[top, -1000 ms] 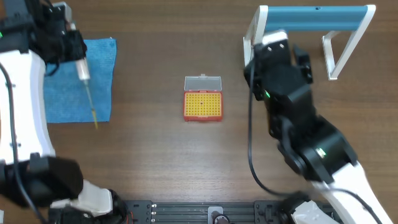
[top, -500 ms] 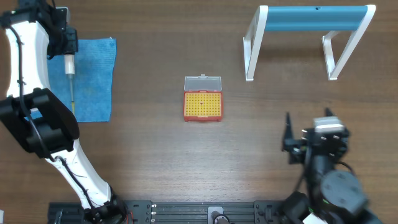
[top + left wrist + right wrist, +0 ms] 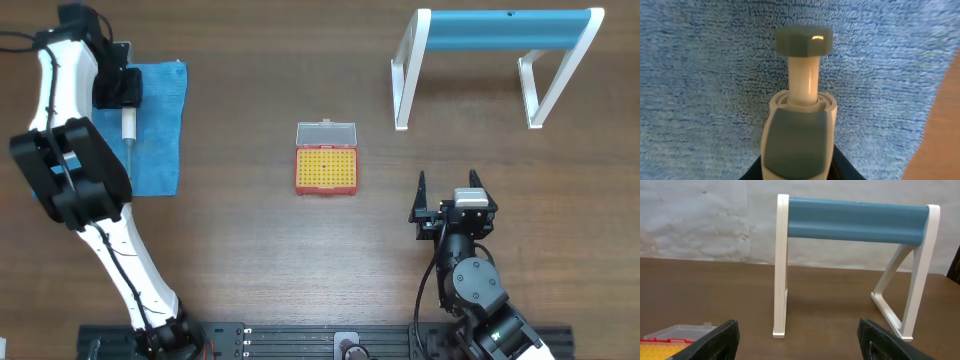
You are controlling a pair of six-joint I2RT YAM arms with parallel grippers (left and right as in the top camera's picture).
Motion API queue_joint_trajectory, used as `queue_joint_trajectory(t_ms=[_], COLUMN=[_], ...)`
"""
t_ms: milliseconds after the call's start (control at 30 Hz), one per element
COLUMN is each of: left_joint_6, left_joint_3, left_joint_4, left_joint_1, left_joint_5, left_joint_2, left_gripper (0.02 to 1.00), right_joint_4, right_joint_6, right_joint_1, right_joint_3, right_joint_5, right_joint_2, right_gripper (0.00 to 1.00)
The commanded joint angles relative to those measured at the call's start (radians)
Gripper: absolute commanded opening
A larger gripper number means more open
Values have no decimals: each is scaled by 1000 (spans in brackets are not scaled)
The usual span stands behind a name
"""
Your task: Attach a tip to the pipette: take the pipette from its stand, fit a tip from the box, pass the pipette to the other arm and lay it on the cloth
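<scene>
The tip box [image 3: 326,170], an orange-red tray of yellow tips with its clear lid folded back, sat mid-bench, well apart from both arms. The stand [image 3: 505,28], white legs under a blue bar, stood at the bench's [image 3: 250,260] far right corner. Nothing lay between them on the brown wood grain.

The left gripper [image 3: 120,90] hung over the blue cloth [image 3: 160,150] at the far left corner, jaws clamped on the pipette [image 3: 129,125]. Whether the pipette touched the cloth could not be told. The top view gave its slim shaft pointing toward the near edge. The left wrist view gave its grey hexagonal knob, white stem and the cloth's looped pile.

The right gripper [image 3: 446,185] sat near the near edge, jaws spread wide and holding nothing.
</scene>
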Motion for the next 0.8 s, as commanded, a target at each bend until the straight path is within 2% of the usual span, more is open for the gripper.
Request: queue_joint_trajectory(t_ms=[33,300,333,367,433,467,500,533,567,600,800], left_joint_6=[6,6,6,6,6,6,6,6,6,6,10], left_joint_3=[20,20,20,20,20,20,20,20,20,23,243], left_joint_4=[12,9,9,10,11,10,4,-7,-15,-26,-133], left_joint_1=[0,1,0,0,0,0,0,0,0,0,-47], left_joint_5=[0,0,0,0,1,11,16,19,19,19,18], left_joint_2=[25,75,80,80,80,80,80,80,80,79,18], left_gripper=[27,38,93,235,364,509,715,772,921,1000,998], right_joint_4=[-5,2,6,10,18,22,22,22,22,21,-12], right_joint_6=[5,5,5,5,5,5,5,5,5,5,5], right_joint_1=[6,6,6,6,6,6,6,6,6,6,6], right_joint_3=[-31,-31,-31,-31,-31,-31,-31,-31,-31,-31,-31], right_joint_5=[13,12,12,9,8,9,8,9,9,9,9], right_joint_2=[-14,-14,-14,-14,-14,-14,-14,-14,-14,-14,-14], right_gripper=[779,781,779,781,781,783,781,781,781,781,781])
